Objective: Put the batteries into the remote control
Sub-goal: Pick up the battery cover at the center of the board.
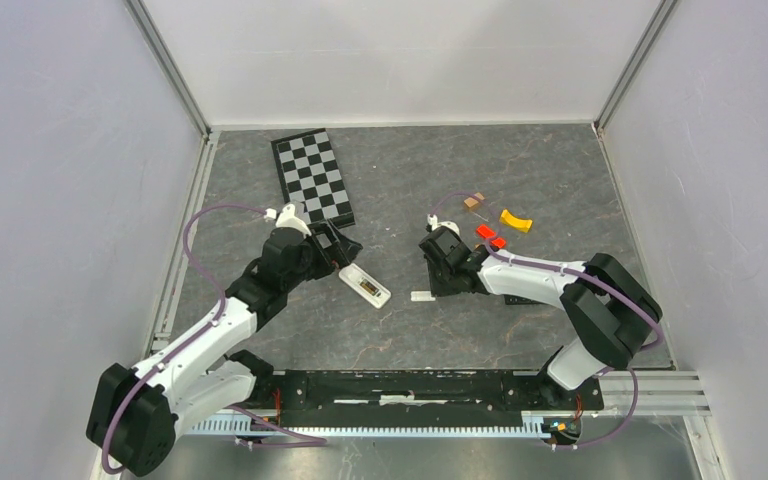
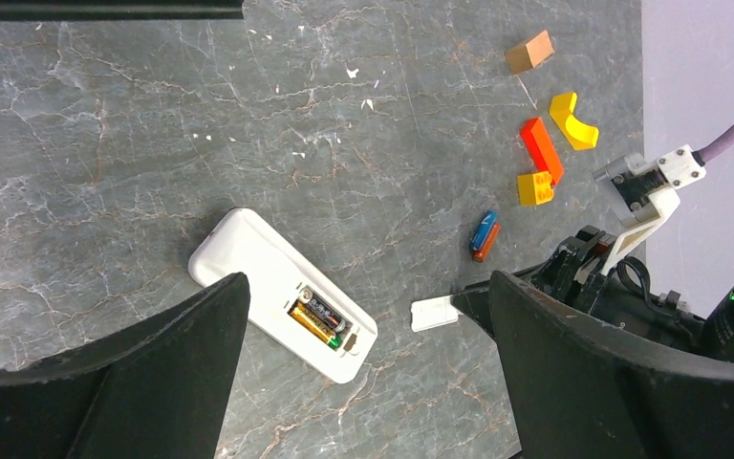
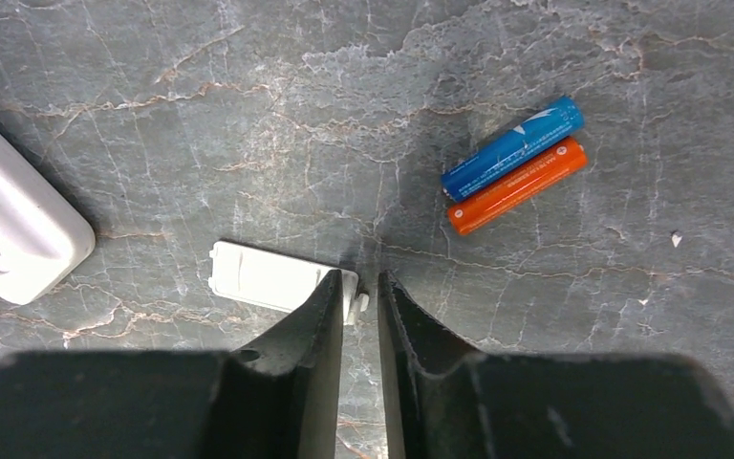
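Observation:
The white remote (image 2: 248,260) lies back-up with its compartment open, holding a gold-brass battery (image 2: 310,326) and a black one (image 2: 329,310) side by side. My left gripper (image 2: 365,292) is open wide near the remote's end away from the compartment and holds nothing; it also shows in the top view (image 1: 345,258). A blue battery (image 3: 513,148) and an orange battery (image 3: 518,186) lie together on the table. The white compartment cover (image 3: 268,277) lies flat. My right gripper (image 3: 358,287) is almost shut, its tips at the cover's right end, with only the small end tab in the narrow gap.
Toy blocks lie behind the right arm: a tan one (image 1: 472,201), a yellow curved one (image 1: 516,220) and red ones (image 1: 491,236). A folded chessboard (image 1: 313,178) lies behind the left gripper. Walls stand on three sides.

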`<state>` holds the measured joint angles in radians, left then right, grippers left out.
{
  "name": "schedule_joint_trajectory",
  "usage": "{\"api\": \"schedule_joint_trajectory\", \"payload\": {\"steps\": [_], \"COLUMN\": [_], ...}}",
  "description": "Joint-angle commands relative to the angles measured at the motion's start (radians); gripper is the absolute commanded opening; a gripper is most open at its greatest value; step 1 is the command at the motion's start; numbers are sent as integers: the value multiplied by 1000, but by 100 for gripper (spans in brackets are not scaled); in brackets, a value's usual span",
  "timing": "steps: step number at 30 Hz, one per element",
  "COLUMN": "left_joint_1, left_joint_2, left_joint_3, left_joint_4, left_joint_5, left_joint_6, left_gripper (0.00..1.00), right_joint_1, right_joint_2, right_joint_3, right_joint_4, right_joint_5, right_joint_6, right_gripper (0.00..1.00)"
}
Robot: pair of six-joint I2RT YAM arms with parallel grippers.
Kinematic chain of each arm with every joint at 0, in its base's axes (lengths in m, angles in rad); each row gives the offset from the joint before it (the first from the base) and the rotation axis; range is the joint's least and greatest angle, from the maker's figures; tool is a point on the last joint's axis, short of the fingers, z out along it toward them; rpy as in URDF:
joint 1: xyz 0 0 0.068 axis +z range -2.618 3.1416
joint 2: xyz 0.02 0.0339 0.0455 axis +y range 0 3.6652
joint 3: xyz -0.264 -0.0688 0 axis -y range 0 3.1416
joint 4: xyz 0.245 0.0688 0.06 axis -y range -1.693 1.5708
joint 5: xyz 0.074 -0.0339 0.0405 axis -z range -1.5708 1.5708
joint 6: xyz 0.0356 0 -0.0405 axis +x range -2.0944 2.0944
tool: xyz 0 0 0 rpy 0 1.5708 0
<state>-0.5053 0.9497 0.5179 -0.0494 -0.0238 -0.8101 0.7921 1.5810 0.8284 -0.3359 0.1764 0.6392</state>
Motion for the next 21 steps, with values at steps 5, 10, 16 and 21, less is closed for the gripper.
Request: {"api": "schedule_joint_trajectory", "payload": {"steps": [5, 10, 16, 21], "left_joint_1": [4, 5, 5, 5], "left_joint_2": [10, 12, 13, 14], "left_joint_3": [-4, -7, -8, -13], "left_joint_4": [46, 47, 46, 69], "left_joint_5": [21, 21, 21, 89], "left_joint_6": [3, 3, 3, 5], "left_gripper": [100, 100, 100, 100], "right_joint_1": [12, 12, 13, 14], "right_joint_2": [-22, -15, -10, -19], "right_joint_3": [12, 8, -3, -12], "right_joint_4": [-26, -33, -28, -9], "right_joint_5": [-21, -18, -19, -9], "right_joint_6": [-9, -7, -7, -8], "right_gripper": [30, 22, 14, 0]}}
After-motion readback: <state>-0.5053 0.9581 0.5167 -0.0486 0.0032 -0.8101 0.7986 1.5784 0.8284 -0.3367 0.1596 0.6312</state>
